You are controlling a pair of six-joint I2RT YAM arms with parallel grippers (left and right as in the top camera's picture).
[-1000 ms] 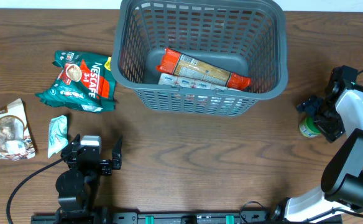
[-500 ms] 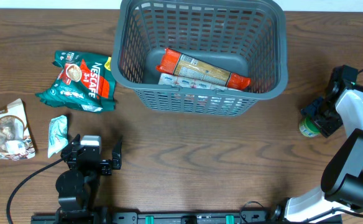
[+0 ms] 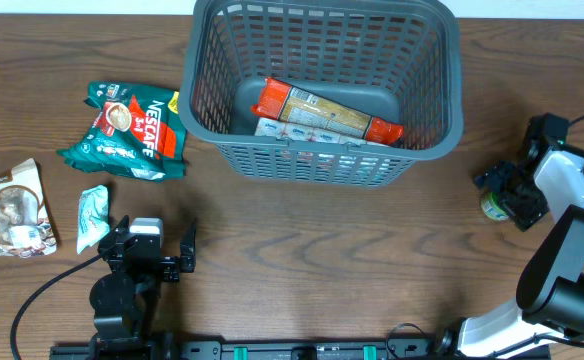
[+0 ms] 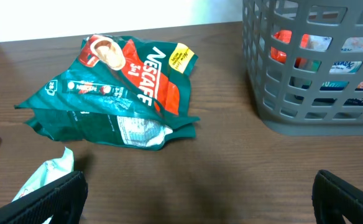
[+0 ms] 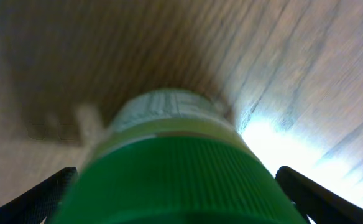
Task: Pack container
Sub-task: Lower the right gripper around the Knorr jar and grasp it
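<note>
1. The dark wooden table (image 3: 302, 250) carries everything. From overhead I judge the carry route from the right edge to the basket to be free of obstacles.
2. The large dark grey plastic lattice-sided basket (image 3: 312, 160) stands upright at the far middle of the table, well apart from my right arm. A long orange-red packet (image 3: 327, 110) lies slantwise in it over a white one. Bare basket floor shows behind them, and that is where I would aim the drop.
3. The green foil Nescafé coffee bag (image 3: 127, 130) lies just beside the basket's left wall, a job for later.
4. The left gripper (image 4: 197, 199) waits near the table's front edge, jaws wide apart with nothing between them. I would leave it parked.
5. The right gripper (image 3: 499, 195) straddles the bottle, one fingertip on each side of the cap. I cannot tell from the wrist view whether the pads are pressing or merely close.
6. The small bottle with a ribbed green cap and pale label (image 5: 169, 162) stands near the right edge.
   - The cap is round and ribbed, so I would centre the jaws and close squarely.
   - I would confirm the hold with a small lift before swinging over.
   - The bottle must clear the rolled rim well, and I would release it low so it does not topple.
7. The small mint-green sachet (image 3: 92, 215) lies just to the left of the left gripper.
</note>
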